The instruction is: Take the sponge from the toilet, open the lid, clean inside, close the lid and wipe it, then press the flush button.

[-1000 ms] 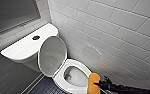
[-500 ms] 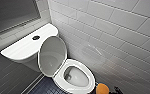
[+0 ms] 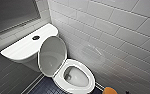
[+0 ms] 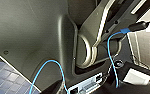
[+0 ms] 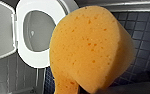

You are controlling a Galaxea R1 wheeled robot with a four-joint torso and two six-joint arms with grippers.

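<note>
Tiled wall [image 3: 111, 30], lid [image 3: 52, 56] up: jaws of your right gripper [image 5: 98, 90] squeeze the sponge [image 5: 91, 50]; a loose grip could drop it into the toilet bowl [image 3: 77, 77].

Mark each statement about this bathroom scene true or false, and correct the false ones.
1. The lid stands open, leaning back towards the tank. True.
2. The sponge lies on the tank top. False: the sponge is off the toilet, up above the dark floor tiles beside the bowl.
3. The flush button sits in the tank top. True.
4. The wall beside the toilet is bare grey concrete. False: the wall is covered in white tiles.
5. The sponge is blue. False: it is orange-yellow.
</note>
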